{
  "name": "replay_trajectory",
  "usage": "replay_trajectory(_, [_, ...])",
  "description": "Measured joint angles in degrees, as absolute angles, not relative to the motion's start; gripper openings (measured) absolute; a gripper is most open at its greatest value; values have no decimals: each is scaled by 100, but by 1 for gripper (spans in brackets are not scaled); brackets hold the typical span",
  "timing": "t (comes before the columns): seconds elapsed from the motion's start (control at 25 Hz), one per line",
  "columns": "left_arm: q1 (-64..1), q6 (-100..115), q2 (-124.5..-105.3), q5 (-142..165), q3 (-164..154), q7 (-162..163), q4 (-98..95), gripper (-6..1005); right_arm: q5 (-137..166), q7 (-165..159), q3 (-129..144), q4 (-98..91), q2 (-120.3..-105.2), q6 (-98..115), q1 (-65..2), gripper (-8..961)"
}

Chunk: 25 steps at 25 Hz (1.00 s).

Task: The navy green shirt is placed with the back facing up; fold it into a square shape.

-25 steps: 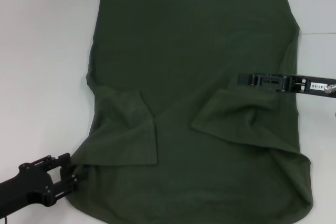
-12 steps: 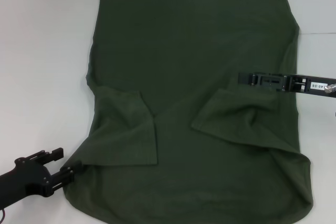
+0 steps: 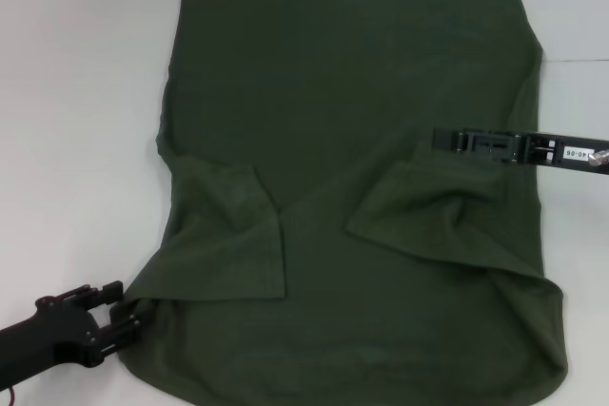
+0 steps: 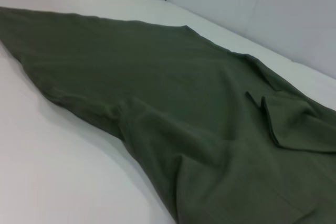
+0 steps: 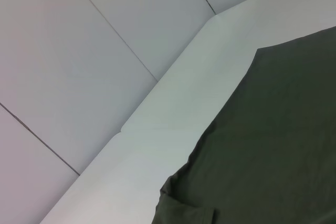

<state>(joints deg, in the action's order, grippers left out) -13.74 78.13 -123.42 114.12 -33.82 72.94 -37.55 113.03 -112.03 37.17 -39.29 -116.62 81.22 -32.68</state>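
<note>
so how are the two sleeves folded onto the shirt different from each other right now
The left sleeve lies fairly flat with a straight edge, while the right sleeve is rumpled and creased. The left claw is at the shirt corner near the left sleeve; the right claw hovers just beyond the right sleeve. Both sleeves are folded inward over the navy green shirt and point toward its middle.

The shirt (image 3: 352,140) lies spread on the table (image 3: 76,92).
</note>
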Motion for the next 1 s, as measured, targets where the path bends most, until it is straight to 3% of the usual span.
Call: replay_trajectory(1.0, [-1415, 7857, -12328, 11567, -3353, 7588, -3959, 631, 11264, -11118, 3718, -3787, -11613, 8090, -3298, 911])
